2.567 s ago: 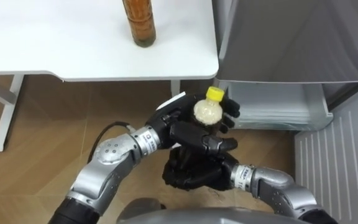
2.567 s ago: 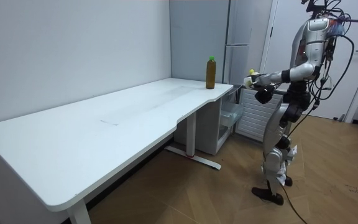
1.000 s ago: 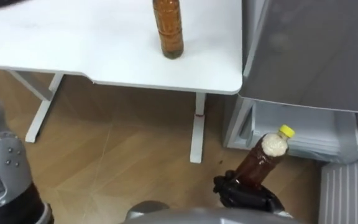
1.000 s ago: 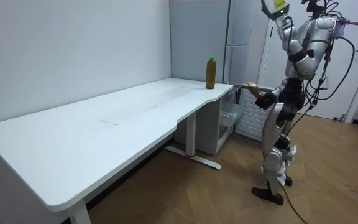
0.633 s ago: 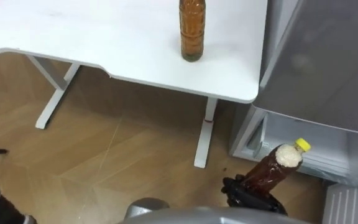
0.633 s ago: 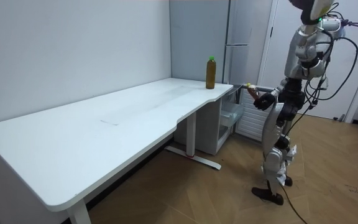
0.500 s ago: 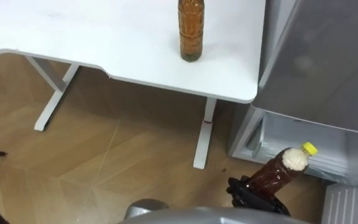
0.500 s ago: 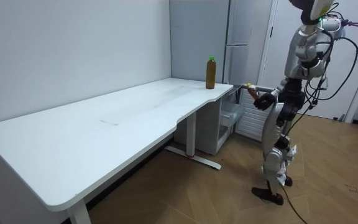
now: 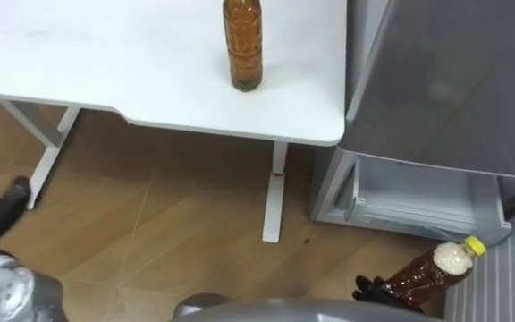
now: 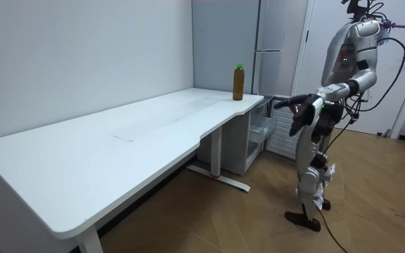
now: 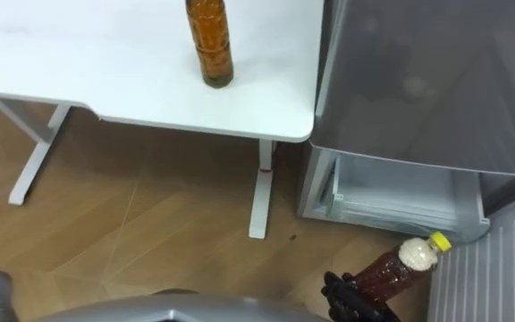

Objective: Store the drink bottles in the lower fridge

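Fingers (image 11: 336,288) of the right hand (image 11: 354,306) curl round the bottom end of the bottle (image 9: 429,274), low at the robot's right side. The bottle lies tilted, its yellow cap (image 9: 475,243) pointing up toward the lower fridge (image 9: 418,201). It hangs over the floor (image 9: 177,233), just short of the open compartment, touching nothing else that I can see.

To my eye it is a full plastic bottle of brown drink: fairly heavy, stiff enough not to buckle, smooth and probably a little slippery. Held by its base, the weight sits out past the hand, so I'd expect it to want to droop. A hold round the middle would steady it better.

Beyond it the lower fridge stands open, pale inside, with the upper door (image 9: 445,72) shut above. Farther off, the other bottle (image 9: 243,40) stands upright near the edge of the table (image 9: 105,63), well apart from both hands.

The right palm is cut off at the bottom edge. The left hand (image 9: 7,201) is only a dark shape at the lower left, and I cannot tell how its fingers lie. How deep the compartment runs is hidden under the upper door.
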{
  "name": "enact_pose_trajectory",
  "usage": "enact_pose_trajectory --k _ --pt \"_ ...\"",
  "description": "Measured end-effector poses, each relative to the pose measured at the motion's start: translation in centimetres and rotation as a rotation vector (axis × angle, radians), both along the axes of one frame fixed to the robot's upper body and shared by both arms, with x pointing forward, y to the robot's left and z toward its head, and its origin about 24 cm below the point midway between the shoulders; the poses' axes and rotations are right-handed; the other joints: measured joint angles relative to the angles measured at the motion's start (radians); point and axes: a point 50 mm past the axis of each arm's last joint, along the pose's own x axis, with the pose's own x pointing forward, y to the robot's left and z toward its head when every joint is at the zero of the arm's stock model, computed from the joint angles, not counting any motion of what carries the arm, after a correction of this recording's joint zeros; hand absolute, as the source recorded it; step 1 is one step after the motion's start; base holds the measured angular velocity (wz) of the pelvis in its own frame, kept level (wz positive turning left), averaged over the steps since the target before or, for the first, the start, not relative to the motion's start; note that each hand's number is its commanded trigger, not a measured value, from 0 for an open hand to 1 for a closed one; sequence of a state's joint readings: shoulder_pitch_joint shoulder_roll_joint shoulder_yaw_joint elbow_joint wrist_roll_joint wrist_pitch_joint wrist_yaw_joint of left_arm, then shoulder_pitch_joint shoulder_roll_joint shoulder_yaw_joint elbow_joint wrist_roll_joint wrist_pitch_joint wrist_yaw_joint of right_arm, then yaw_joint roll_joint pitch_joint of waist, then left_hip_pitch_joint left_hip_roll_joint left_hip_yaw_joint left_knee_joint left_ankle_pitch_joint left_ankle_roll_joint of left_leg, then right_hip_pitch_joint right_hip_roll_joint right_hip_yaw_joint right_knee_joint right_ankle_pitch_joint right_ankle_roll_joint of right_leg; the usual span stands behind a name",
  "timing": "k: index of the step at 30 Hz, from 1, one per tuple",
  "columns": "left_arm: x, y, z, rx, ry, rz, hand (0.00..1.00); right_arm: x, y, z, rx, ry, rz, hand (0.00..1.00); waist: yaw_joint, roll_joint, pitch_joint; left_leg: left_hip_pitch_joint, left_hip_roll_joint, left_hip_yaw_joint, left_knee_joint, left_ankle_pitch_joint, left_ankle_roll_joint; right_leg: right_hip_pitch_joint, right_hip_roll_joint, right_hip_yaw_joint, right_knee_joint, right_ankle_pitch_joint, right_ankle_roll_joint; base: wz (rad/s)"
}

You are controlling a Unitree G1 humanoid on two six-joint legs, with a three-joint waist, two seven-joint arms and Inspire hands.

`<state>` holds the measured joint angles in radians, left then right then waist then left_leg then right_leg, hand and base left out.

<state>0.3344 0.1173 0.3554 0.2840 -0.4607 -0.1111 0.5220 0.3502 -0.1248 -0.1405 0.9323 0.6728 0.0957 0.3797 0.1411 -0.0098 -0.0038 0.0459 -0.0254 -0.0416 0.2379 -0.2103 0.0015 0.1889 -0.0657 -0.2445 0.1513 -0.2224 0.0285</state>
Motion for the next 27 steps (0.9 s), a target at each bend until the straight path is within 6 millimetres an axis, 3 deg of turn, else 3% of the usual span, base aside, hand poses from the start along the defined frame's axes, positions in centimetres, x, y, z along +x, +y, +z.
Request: enact_pose_trajectory --k 5,11,16,21,25,27 --pt "-3.0 -2.5 -5.4 -0.143 0.275 -0.117 0.00 0.6 0.1 -0.1 0.013 -0.001 -0.019 1.00 -0.017 0.011 0.0057 0.007 0.003 0.010 -0.003 -0.002 0.000 0.004 0.000 0.004 0.000 0.000 0.000 -0.05" --pt "-6.5 -4.0 -8.2 -0.264 0.455 -0.180 0.00 0.7 0.2 -0.4 0.046 0.018 -0.113 1.00 -0.033 0.012 0.0080 0.001 0.004 0.014 -0.002 -0.003 0.000 0.001 0.001 0.005 -0.001 0.000 0.000 0.00" --pt "-9.4 -5.4 -10.1 -0.354 0.626 -0.303 0.00 2.0 0.3 -0.4 0.075 -0.027 -0.172 1.00 -0.058 0.011 0.0100 0.000 0.003 0.015 0.001 -0.004 0.000 0.002 0.000 0.001 -0.001 0.000 0.000 0.01" --pt "-9.0 -6.5 -10.5 -0.350 0.697 -0.500 0.00 3.7 0.3 -0.2 0.104 -0.063 -0.244 1.00 -0.066 0.009 0.0135 -0.002 0.002 0.026 0.001 -0.003 0.002 0.003 -0.003 0.006 -0.010 -0.001 0.001 -0.03" --pt "-7.9 -6.6 -10.6 -0.316 0.739 -0.612 0.00 5.6 0.6 -0.1 0.130 -0.102 -0.270 1.00 -0.084 -0.003 0.0119 -0.002 0.001 0.026 0.003 -0.003 0.003 0.002 -0.002 0.009 -0.013 -0.001 0.001 -0.01" --pt "-7.2 -6.7 -10.6 -0.289 0.758 -0.675 0.00 6.4 0.6 0.1 0.140 -0.128 -0.292 1.00 -0.085 -0.002 0.0159 -0.001 0.000 0.026 0.003 -0.003 0.003 0.001 -0.003 0.012 -0.013 -0.001 0.001 0.00"
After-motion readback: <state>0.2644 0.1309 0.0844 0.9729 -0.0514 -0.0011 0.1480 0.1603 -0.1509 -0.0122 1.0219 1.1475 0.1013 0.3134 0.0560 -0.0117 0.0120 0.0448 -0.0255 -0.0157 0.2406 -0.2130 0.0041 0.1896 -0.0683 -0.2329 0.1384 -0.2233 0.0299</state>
